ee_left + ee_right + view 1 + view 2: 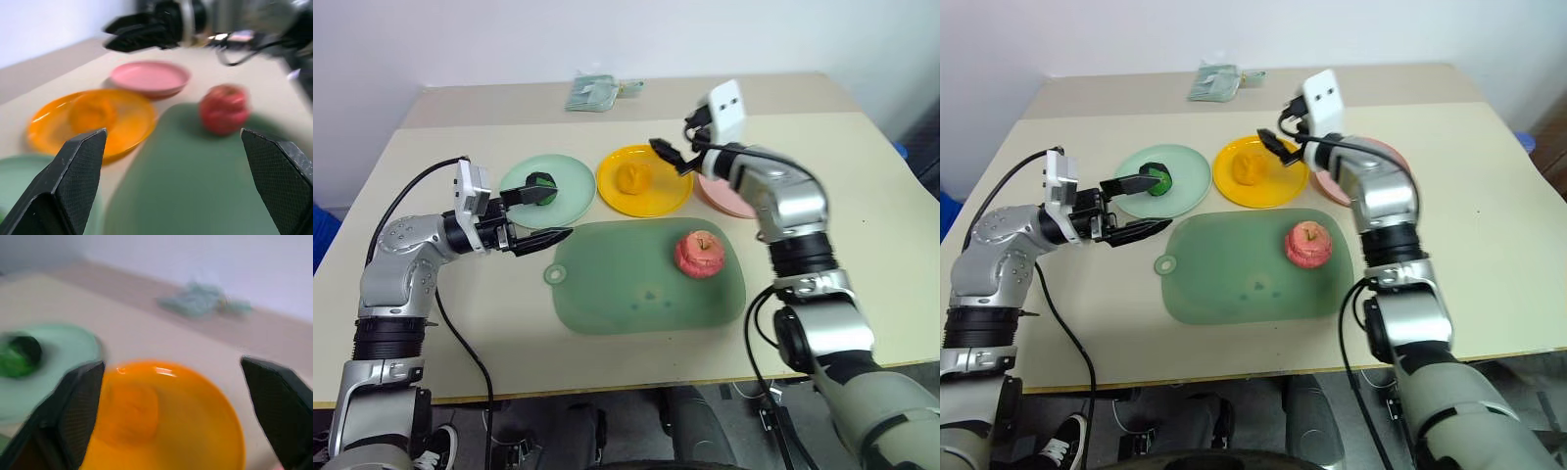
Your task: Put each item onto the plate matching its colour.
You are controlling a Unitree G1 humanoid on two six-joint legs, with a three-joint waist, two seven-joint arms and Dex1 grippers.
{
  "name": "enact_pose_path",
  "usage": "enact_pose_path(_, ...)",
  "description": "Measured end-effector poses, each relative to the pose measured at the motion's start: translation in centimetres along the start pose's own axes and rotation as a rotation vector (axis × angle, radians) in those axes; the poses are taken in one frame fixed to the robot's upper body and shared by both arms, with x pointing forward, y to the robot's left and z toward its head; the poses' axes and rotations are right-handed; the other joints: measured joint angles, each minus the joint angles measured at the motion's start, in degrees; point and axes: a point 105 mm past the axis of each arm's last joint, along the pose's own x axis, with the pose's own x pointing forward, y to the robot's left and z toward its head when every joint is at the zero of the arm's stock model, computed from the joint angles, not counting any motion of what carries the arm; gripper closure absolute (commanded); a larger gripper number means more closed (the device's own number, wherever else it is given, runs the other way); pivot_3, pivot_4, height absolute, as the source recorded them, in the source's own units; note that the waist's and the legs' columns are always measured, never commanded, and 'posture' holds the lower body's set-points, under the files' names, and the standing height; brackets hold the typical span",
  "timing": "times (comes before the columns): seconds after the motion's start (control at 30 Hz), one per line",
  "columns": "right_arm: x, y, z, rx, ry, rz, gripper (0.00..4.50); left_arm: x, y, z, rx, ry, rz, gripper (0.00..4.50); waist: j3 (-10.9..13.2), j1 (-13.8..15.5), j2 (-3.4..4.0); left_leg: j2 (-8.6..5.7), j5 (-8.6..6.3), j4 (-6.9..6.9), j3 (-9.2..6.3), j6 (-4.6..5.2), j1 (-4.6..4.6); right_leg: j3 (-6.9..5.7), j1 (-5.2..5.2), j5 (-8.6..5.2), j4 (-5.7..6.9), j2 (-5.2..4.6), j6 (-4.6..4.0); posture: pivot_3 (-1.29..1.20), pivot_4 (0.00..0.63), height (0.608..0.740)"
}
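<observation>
The dark green ball lies on the mint green plate. On the yellow plate sits the orange-yellow fruit. The pink-red apple rests upright on the right part of the green cutting mat. The pink plate is bare and partly hidden behind my right arm. My left gripper is open and empty, just in front of the mint plate, one finger reaching over its rim near the ball. My right gripper hovers open and empty above the yellow plate's right rear edge.
A folded pale green cloth lies at the back of the table, far from both arms. Black cables trail from both wrists. There is bare tabletop to the far left, far right and along the front edge.
</observation>
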Motion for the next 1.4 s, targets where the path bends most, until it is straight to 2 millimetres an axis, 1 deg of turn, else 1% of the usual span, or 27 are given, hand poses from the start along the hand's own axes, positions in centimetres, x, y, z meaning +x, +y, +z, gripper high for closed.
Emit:
enact_pose_path(0.03, -1.6, 0.2, -0.3, -0.005, 0.034, 0.050, 0.02, 0.0, -0.5, 0.1, -0.013, -0.002, -0.031, 0.00, 0.00, 0.33, 0.00, 0.00, -0.02, 0.00, -0.01, 0.03, -0.01, -0.01, 0.01, 0.00, -0.03, 0.00, 0.00, 0.00, 0.150, 0.740)
enact_pose_path(0.1, -4.8, 0.8, -1.6, 0.007, 0.139, 0.138, 0.02, -0.4, -1.2, 0.0, -0.051, 0.020, -0.077, 0.00, 0.00, 0.49, 0.00, -0.03, -0.04, 0.04, 0.03, 0.07, -0.02, -0.01, 0.06, -0.01, -0.04, -0.02, -0.01, 0.00, 0.150, 0.740)
enact_pose_path(0.17, -6.9, 1.7, -2.8, 0.033, 0.228, 0.203, 0.02, -0.5, -1.6, -0.3, -0.070, 0.032, -0.102, 0.00, 0.00, 0.41, 0.00, -0.03, -0.06, 0.08, 0.11, 0.12, 0.13, 0.02, 0.18, 0.00, -0.02, -0.02, 0.00, 0.00, 0.150, 0.740)
enact_pose_path(0.2, -7.8, 2.2, -3.0, 0.040, 0.265, 0.230, 0.02, -0.4, -1.7, -0.3, -0.071, 0.032, -0.118, 0.00, 0.00, 0.38, 0.00, -0.01, -0.20, 0.08, 0.13, 0.38, 0.16, 0.03, 0.20, 0.00, -0.01, -0.01, 0.01, 0.00, 0.150, 0.740)
enact_pose_path(0.27, -9.3, 3.0, -3.4, 0.055, 0.325, 0.272, 0.02, -0.2, -2.0, -0.5, -0.072, 0.038, -0.144, 0.00, 0.00, 0.29, 0.00, 0.04, -0.20, 0.08, 0.14, 0.38, 0.24, 0.04, 0.21, 0.00, -0.02, 0.05, 0.01, 0.00, 0.150, 0.740)
enact_pose_path(0.37, -10.5, 3.6, -4.3, 0.054, 0.379, 0.275, 0.02, 0.5, -2.1, -0.5, -0.066, 0.026, -0.179, 0.00, -0.01, 0.38, -0.01, 0.07, -0.18, 0.08, 0.13, 0.34, 0.26, 0.03, 0.21, 0.00, -0.02, 0.08, 0.01, 0.00, 0.150, 0.740)
enact_pose_path(0.5, -10.7, 4.2, -6.3, 0.072, 0.435, 0.263, 0.02, 0.6, -1.8, -0.6, -0.064, 0.035, -0.190, 0.00, -0.01, 0.46, -0.01, 0.06, -0.18, 0.08, 0.14, 0.33, 0.22, 0.03, 0.18, 0.00, -0.01, 0.05, 0.01, 0.00, 0.150, 0.740)
enact_pose_path(0.57, -10.5, 4.3, -6.7, 0.067, 0.436, 0.254, 0.02, 0.6, -1.7, -0.8, -0.066, 0.038, -0.198, 0.00, -0.01, 0.56, -0.01, 0.04, -0.16, 0.08, 0.14, 0.30, 0.21, 0.03, 0.18, 0.00, -0.01, 0.03, 0.01, 0.00, 0.150, 0.740)
enact_pose_path(0.6, -10.3, 4.3, -6.7, 0.062, 0.427, 0.250, 0.02, 0.6, -1.7, -0.9, -0.069, 0.037, -0.204, 0.00, -0.01, 0.58, -0.01, 0.04, -0.01, 0.07, 0.14, 0.02, 0.20, 0.03, 0.18, 0.00, -0.02, 0.03, 0.01, 0.00, 0.150, 0.740)
enact_pose_path(0.77, -10.3, 4.4, -8.0, 0.032, 0.447, 0.238, 0.02, 0.7, -1.8, -0.9, -0.064, 0.041, -0.211, 0.00, -0.01, 0.97, -0.01, 0.03, -0.02, 0.07, 0.14, 0.03, 0.16, 0.03, 0.18, 0.00, -0.02, 0.02, 0.01, 0.00, 0.150, 0.740)
enact_pose_path(0.97, -10.4, 5.3, -9.4, 0.031, 0.495, 0.271, 0.02, 0.5, -1.8, -1.1, -0.070, 0.047, -0.203, 0.00, -0.02, 1.92, -0.03, 0.03, -0.02, 0.09, 0.14, 0.03, 0.19, 0.03, 0.19, 0.00, -0.03, 0.03, 0.01, 0.00, 0.150, 0.740)
enact_pose_path(1.03, -10.3, 5.1, -9.7, 0.027, 0.501, 0.266, 0.55, 0.4, -1.8, -1.2, -0.069, 0.048, -0.201, 0.00, -0.02, 2.00, -0.03, 0.03, -0.02, 0.11, 0.15, 0.04, 0.21, 0.03, 0.20, 0.00, -0.04, 0.03, 0.01, 0.00, 0.150, 0.740)
enact_pose_path(1.1, -10.2, 4.9, -9.8, 0.032, 0.501, 0.263, 1.15, 0.4, -1.8, -1.2, -0.068, 0.048, -0.197, 0.00, -0.02, 2.04, -0.03, 0.03, -0.02, 0.11, 0.15, 0.04, 0.21, 0.03, 0.21, 0.00, -0.04, 0.03, 0.01, 0.00, 0.150, 0.740)
enact_pose_path(1.13, -10.2, 4.9, -9.8, 0.033, 0.501, 0.260, 1.31, 0.4, -1.8, -1.3, -0.068, 0.048, -0.195, 0.00, -0.02, 2.05, -0.03, 0.03, -0.02, 0.11, 0.15, 0.04, 0.21, 0.03, 0.21, 0.00, -0.04, 0.03, 0.01, 0.00, 0.150, 0.740)
enact_pose_path(1.23, -10.1, 4.5, -9.7, 0.027, 0.498, 0.245, 1.31, 0.3, -1.9, -1.5, -0.072, 0.049, -0.192, 0.00, -0.02, 2.05, -0.03, 0.03, -0.02, 0.11, 0.15, 0.03, 0.20, 0.03, 0.21, 0.00, -0.04, 0.03, 0.01, 0.00, 0.150, 0.740)
enact_pose_path(1.3, -9.6, 3.6, -9.3, 0.046, 0.465, 0.204, 1.31, 0.3, -1.8, -1.5, -0.068, 0.050, -0.186, 0.00, -0.02, 2.04, -0.03, 0.03, -0.01, 0.12, 0.15, 0.03, 0.21, 0.03, 0.21, 0.00, -0.04, 0.03, 0.01, 0.00, 0.150, 0.740)
enact_pose_path(1.4, -8.4, 1.2, -7.3, 0.060, 0.355, 0.090, 1.31, 0.4, -1.3, -1.6, -0.041, 0.056, -0.148, 0.00, -0.01, 1.97, -0.03, 0.03, 0.00, 0.11, 0.16, 0.00, 0.20, 0.04, 0.18, 0.00, -0.03, 0.03, 0.01, 0.00, 0.150, 0.740)
